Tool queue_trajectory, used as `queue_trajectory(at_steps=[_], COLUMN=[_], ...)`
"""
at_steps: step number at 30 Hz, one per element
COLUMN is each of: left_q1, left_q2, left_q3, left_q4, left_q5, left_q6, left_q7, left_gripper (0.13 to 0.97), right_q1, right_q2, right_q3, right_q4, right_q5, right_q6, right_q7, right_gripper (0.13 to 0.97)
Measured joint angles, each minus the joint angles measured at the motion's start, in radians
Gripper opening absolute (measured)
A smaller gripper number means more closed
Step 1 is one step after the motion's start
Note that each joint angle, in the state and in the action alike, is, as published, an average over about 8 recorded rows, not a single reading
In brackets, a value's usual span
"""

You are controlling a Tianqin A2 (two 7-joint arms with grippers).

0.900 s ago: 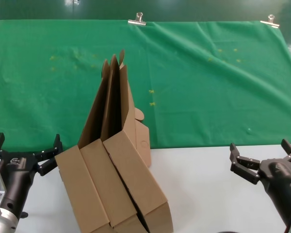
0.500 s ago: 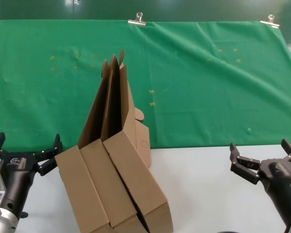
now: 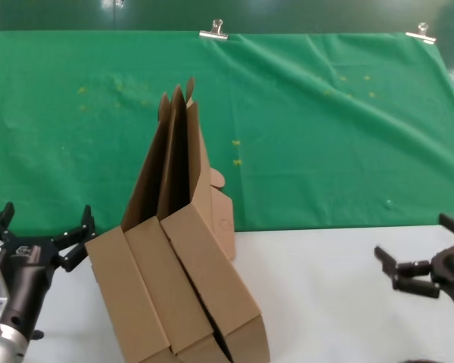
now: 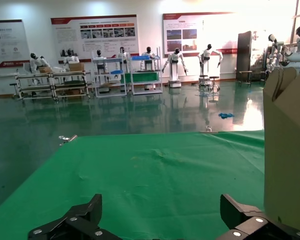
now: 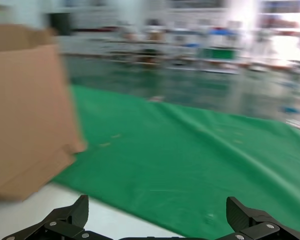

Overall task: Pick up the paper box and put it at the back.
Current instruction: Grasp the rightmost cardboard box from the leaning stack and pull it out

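Left gripper: low at the near left on the white table, jaws spread wide, empty, just beside the leftmost box but not touching so far as can be told.
Boxes: three plain brown corrugated mailers, alike, packed side by side on edge at centre-left; near ends on the table, far ends reaching over the cloth edge.
Lids: hinged, standing up together in a tall narrow fan, with small rounded flaps at the top and on the right side.
Which box: not told by the task; leftmost nearest the left gripper, rightmost faces the right gripper.
Handling, as a judgement: light and likely empty; walls stiff but easily dented by a hard pinch; loose lid likely to swing; neighbours likely to topple when one is drawn out.
Hold, as a judgement: pinch across a tray wall or the upper edge of an outer box, not the floppy lid.
Cloth: wide green sheet behind the boxes, faint yellow specks, silver clips on the far edge; the place for the box.
Right gripper: low at the near right over the table, jaws apart, empty, well apart from the boxes.
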Motion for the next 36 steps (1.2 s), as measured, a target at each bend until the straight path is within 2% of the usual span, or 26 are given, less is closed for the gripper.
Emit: queue_trajectory(at_steps=[3,8,11,12,14,19,26,29,36], left_q1=[0.000,0.000,0.000,0.000,0.000,0.000,0.000,0.000,0.000], left_q2=[0.000,0.000,0.000,0.000,0.000,0.000,0.000,0.000,0.000], left_q3=[0.000,0.000,0.000,0.000,0.000,0.000,0.000,0.000,0.000], left_q4=[0.000,0.000,0.000,0.000,0.000,0.000,0.000,0.000,0.000], left_q5=[0.000,0.000,0.000,0.000,0.000,0.000,0.000,0.000,0.000], left_q6=[0.000,0.000,0.000,0.000,0.000,0.000,0.000,0.000,0.000], left_q7=[0.000,0.000,0.000,0.000,0.000,0.000,0.000,0.000,0.000], left_gripper=[0.868,0.777,0.722,0.722,0.670,0.541,0.402,0.335,0.249], right_q1=[0.057,0.148,0.197,0.210,0.235,0.286,0.373,0.418,0.542], right_q2=[0.087,0.224,0.275,0.282,0.284,0.224,0.112,0.063,-0.058], right_q3=[-0.078,-0.283,-0.404,-0.434,-0.476,-0.487,-0.457,-0.442,-0.402], right_q4=[-0.098,-0.214,-0.262,-0.275,-0.302,-0.369,-0.486,-0.561,-0.815], right_q5=[0.122,0.300,0.342,0.343,0.331,0.247,0.129,0.087,0.004], right_q6=[-0.148,-0.384,-0.526,-0.571,-0.659,-0.823,-0.952,-0.993,-1.053], right_q7=[-0.129,-0.247,-0.264,-0.263,-0.259,-0.241,-0.248,-0.286,-0.434], right_gripper=[0.966,0.966,0.966,0.966,0.966,0.965,0.959,0.943,0.896])
